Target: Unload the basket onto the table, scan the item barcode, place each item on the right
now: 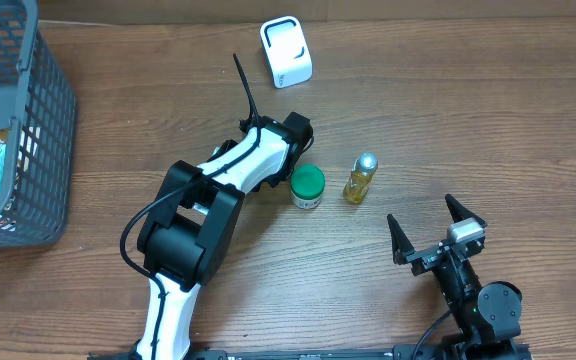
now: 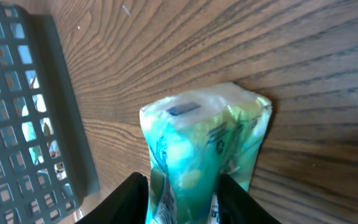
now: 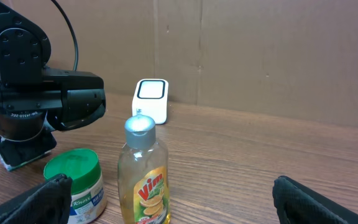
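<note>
From overhead, one wooden table (image 1: 488, 100) carries everything. One grey plastic mesh basket (image 1: 53, 120) sits at the table's far left corner. One white box-shaped scanner (image 1: 286, 51) stands near the middle of the far edge. At the table's centre are one green-lidded white plastic jar (image 1: 307, 186) and one small clear bottle of yellow liquid with a silver cap (image 1: 360, 178), just beside each other and not touching. The black-and-white left arm (image 1: 238, 165) reaches in from the near edge, its end just left of the jar. The right gripper (image 1: 418, 207) hovers by the near edge, right of centre, with its two fingers spread wide and nothing between them.

In the left wrist view, one green-and-white plastic packet (image 2: 204, 143) rests on the table, with the basket to its left. The left gripper (image 2: 182, 180) has one black finger on each side of the packet. I cannot tell whether they press on it or merely flank it.

The right wrist view shows the bottle, jar and scanner, one of each, before a cardboard wall (image 3: 278, 56). A pale edge beneath the left arm may be the packet.
</note>
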Robot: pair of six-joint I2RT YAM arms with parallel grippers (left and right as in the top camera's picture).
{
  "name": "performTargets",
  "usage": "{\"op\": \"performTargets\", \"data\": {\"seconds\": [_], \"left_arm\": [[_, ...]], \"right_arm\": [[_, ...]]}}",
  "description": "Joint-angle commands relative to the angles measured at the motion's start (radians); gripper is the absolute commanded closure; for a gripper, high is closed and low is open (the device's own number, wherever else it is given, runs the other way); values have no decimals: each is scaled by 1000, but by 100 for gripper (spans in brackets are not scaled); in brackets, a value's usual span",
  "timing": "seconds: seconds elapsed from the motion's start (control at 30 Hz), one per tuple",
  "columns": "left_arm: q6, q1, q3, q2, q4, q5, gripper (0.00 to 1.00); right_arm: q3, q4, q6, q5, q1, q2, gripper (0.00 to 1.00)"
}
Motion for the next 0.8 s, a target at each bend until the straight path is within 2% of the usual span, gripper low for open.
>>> {"op": "performTargets", "data": {"seconds": [0.0, 0.13, 0.33, 0.43, 0.57, 0.77], "left_arm": [[-71, -6, 5, 8, -22, 2, 60], [-97, -5, 37, 8, -63, 36, 51], [-98, 20, 135, 8, -122, 141, 49], [-76, 48, 189, 8, -132, 259, 42], [-3, 103, 223, 8, -129, 444, 38], [55, 180, 218, 8, -130, 566, 35]], "right_arm": [[-10, 3, -3, 9, -3, -7, 0], [-10, 3, -3, 9, -3, -7, 0], [-10, 3, -3, 9, -3, -7, 0], [-10, 3, -3, 9, -3, -7, 0], [-10, 3, -3, 9, -3, -7, 0], [-10, 3, -3, 9, -3, -7, 0]]}}
